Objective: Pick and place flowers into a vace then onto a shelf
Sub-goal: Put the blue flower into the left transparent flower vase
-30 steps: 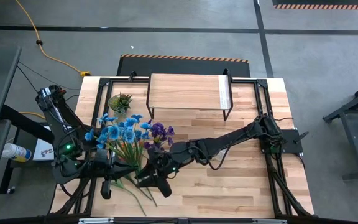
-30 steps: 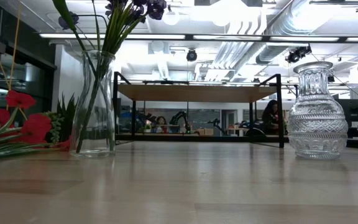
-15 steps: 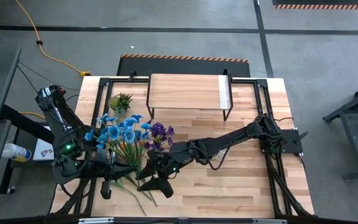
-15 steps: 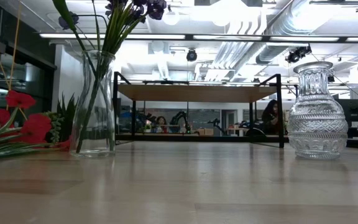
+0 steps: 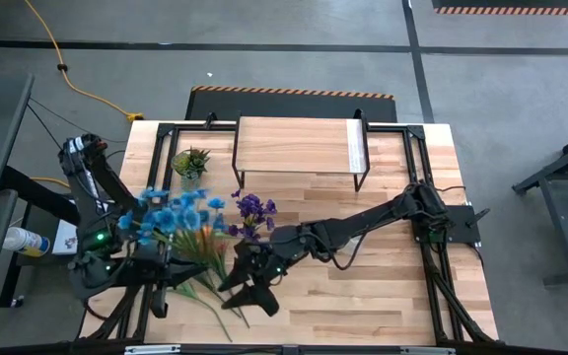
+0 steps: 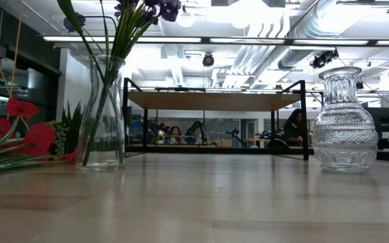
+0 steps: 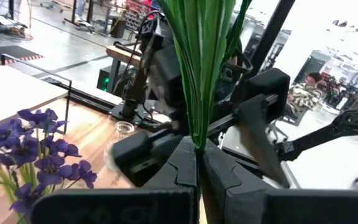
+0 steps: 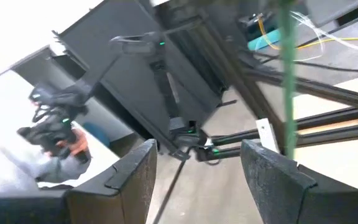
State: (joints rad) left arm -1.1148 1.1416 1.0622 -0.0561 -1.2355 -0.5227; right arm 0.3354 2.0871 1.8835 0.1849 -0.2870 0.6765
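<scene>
Left end effector [image 7: 197, 155] clamping blue spray's stems [image 7: 201, 68] | right end effector [image 5: 249, 288] standing wide, empty, beside them | purple flowers [image 6: 144, 10] sitting in vase [image 6: 102, 111] | shelf [image 5: 297, 145] beyond both, bare; placing remaining.

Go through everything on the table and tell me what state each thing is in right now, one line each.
left gripper: shut on the blue flowers' stems
right gripper: open, empty
blue flowers: held in a bunch
purple flowers: standing in the tall glass vase
tall glass vase: upright
cut-glass vase: upright, empty
red flowers: lying on the table
shelf: bare
</scene>
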